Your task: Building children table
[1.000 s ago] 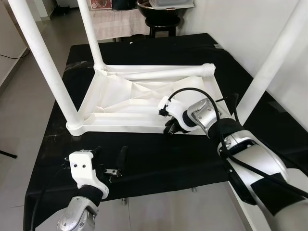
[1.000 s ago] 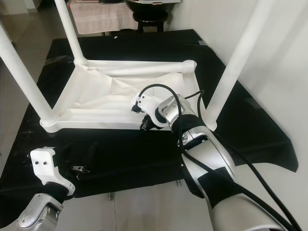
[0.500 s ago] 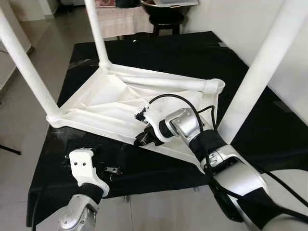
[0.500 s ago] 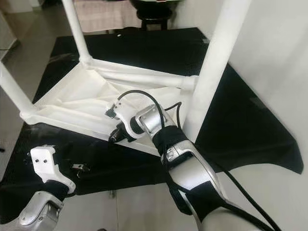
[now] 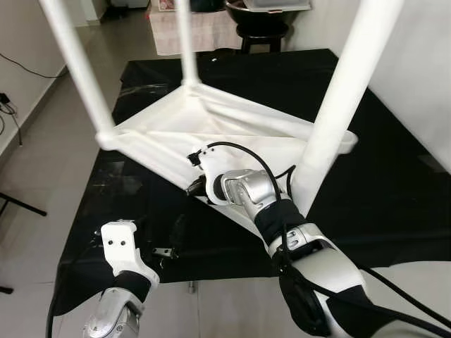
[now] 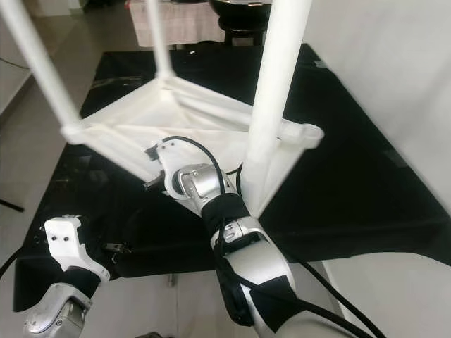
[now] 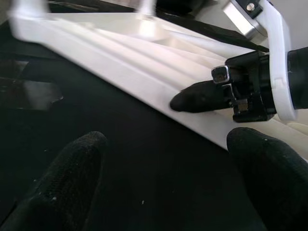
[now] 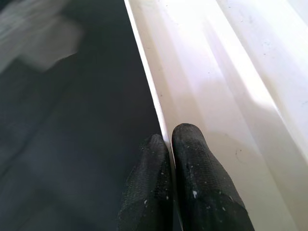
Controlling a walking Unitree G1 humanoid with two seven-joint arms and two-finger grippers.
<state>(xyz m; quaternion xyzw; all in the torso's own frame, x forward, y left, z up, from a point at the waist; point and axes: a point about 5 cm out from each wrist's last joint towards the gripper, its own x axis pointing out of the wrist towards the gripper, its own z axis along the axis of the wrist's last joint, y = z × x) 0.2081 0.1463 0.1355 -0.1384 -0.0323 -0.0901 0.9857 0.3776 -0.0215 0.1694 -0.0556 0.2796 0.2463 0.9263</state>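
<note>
The right gripper (image 8: 166, 144), jaws pinched on the upturned children's table's (image 5: 232, 130) rim, has swung it round; left gripper (image 5: 158, 236) idles, jaws apart.

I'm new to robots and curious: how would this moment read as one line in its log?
task: build children table | right pincer: shut on tabletop edge, table upside down | left pincer: open, over black cloth | legs: three attached

Grey tiled floor (image 5: 63, 141) under a black cloth (image 5: 394, 190); white wall (image 5: 423, 63) on the right; a dark round stool (image 5: 264, 32) and pale draped furniture (image 5: 204, 32) behind; bright daylight
</note>
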